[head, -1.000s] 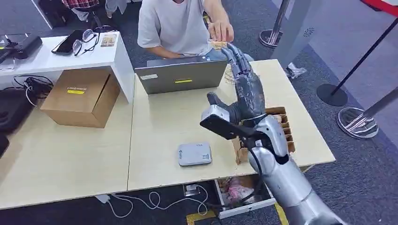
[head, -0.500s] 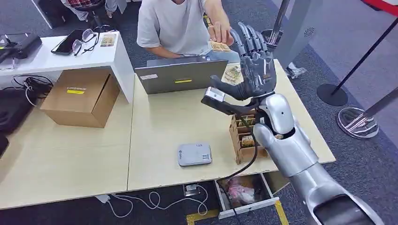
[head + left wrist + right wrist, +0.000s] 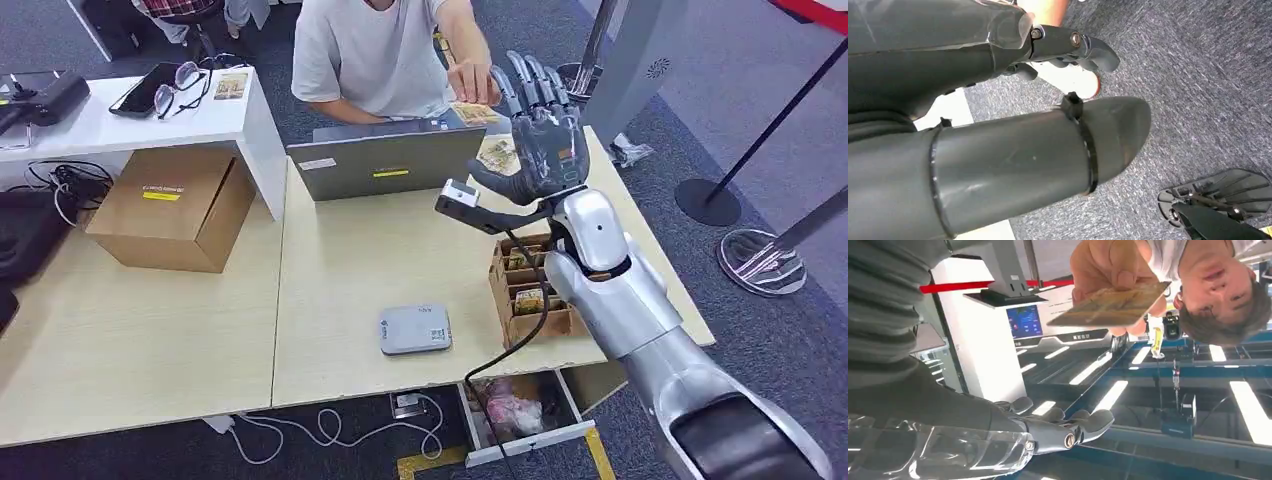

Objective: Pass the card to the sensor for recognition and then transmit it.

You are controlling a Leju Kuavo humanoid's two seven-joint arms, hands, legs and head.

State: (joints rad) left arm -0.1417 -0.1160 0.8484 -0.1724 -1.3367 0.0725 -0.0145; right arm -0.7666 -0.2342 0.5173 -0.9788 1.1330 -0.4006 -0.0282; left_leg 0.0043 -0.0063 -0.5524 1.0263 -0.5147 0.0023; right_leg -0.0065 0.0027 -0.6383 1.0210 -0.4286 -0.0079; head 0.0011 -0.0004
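The person's [image 3: 365, 50] upper body is cut off by the edge of the head view, and the print on the card [image 3: 476, 112] is too small to read. The left hand [image 3: 1068, 45] appears in its wrist view over grey carpet, fingers extended with nothing in them, much of it hidden behind the grey cover. A pale wooden worktop [image 3: 350, 270] carries a grey laptop [image 3: 385, 160], a small grey sensor box [image 3: 414, 329] and a cardboard rack [image 3: 525, 290] with slotted compartments holding small items that cannot be made out; both the sensor box and the rack lie well below the fingers, near the robot's side. A brown cardboard box [image 3: 170, 205] sits on the neighbouring worktop, beside a white shelf [image 3: 130, 115] with glasses and a phone. Grey carpet and barrier posts [image 3: 745, 150] surround the worktop. The right hand [image 3: 535, 140] is raised upright over the far part of the worktop, palm toward the person, fingers [image 3: 530, 80] spread apart and holding nothing. The card is pinched in the person's hand [image 3: 470, 78], just beside the fingertips; whether it touches them cannot be told. In the right wrist view the card [image 3: 1110, 305] sits apart from the outstretched fingers [image 3: 1068, 427].
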